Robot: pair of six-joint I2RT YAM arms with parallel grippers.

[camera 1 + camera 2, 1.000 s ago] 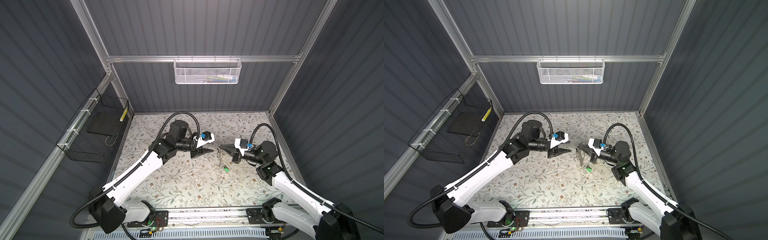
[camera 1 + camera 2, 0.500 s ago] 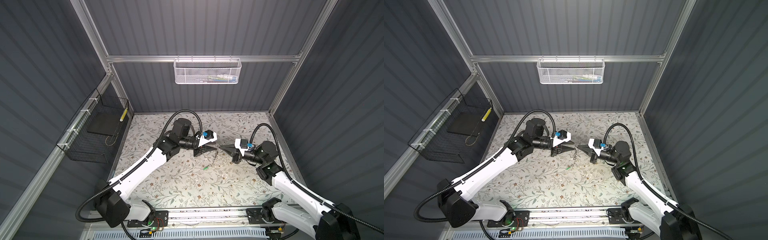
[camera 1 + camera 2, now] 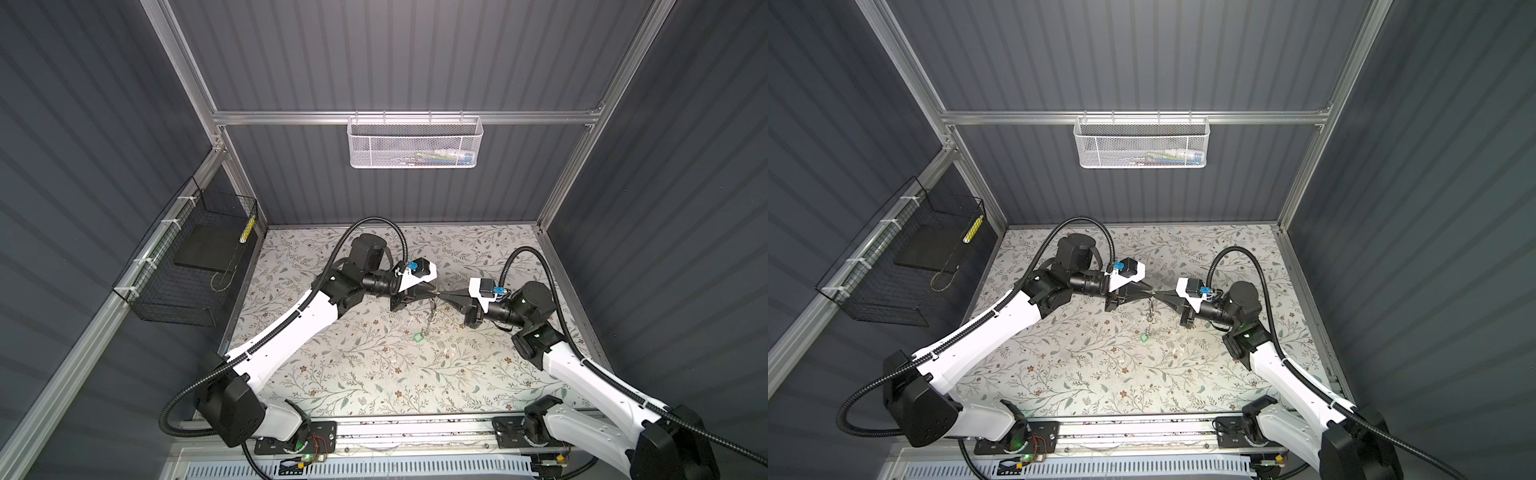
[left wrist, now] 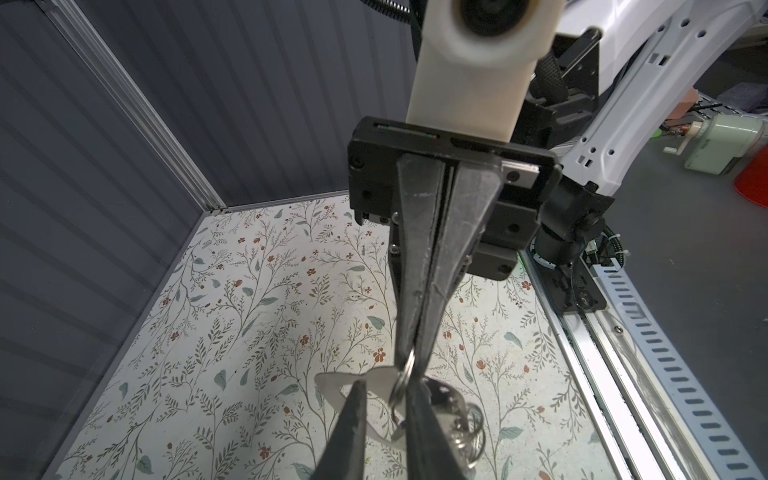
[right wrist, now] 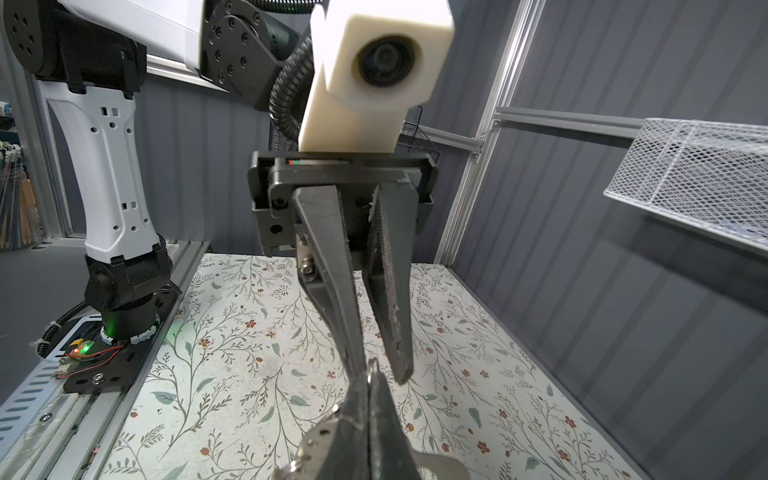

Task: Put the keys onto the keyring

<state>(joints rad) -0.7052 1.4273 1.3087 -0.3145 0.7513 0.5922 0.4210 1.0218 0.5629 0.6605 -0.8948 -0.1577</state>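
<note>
Left gripper (image 3: 433, 294): reaches in from the left to the centre of both top views, tip to tip with the other gripper. In the right wrist view (image 5: 379, 372) its jaws stand a little apart, one on each side of the metal ring, with a narrow gap between the tips. Whether they touch the ring cannot be told.
Right gripper (image 3: 443, 296): comes in from the right of both top views. Its jaws are closed, and in the left wrist view (image 4: 409, 358) the tips pinch the rim of the metal ring.
Metal ring (image 4: 402, 384): held off the bench, seen almost edge-on between the two grippers.
Keyring (image 4: 332, 380): a flat grey metal plate with a cutout, hanging just under the pinched ring and partly hidden by the left gripper's near finger.
Loose rings (image 4: 467, 424): a small silver cluster beside the plate, low in the left wrist view.
Green tag (image 3: 418, 338): the lowest piece of the dangling string, just below the centre in both top views (image 3: 1145, 337), close over the bench.
Bench (image 3: 374, 374): covered with a floral sheet, lying under both arms.
</note>
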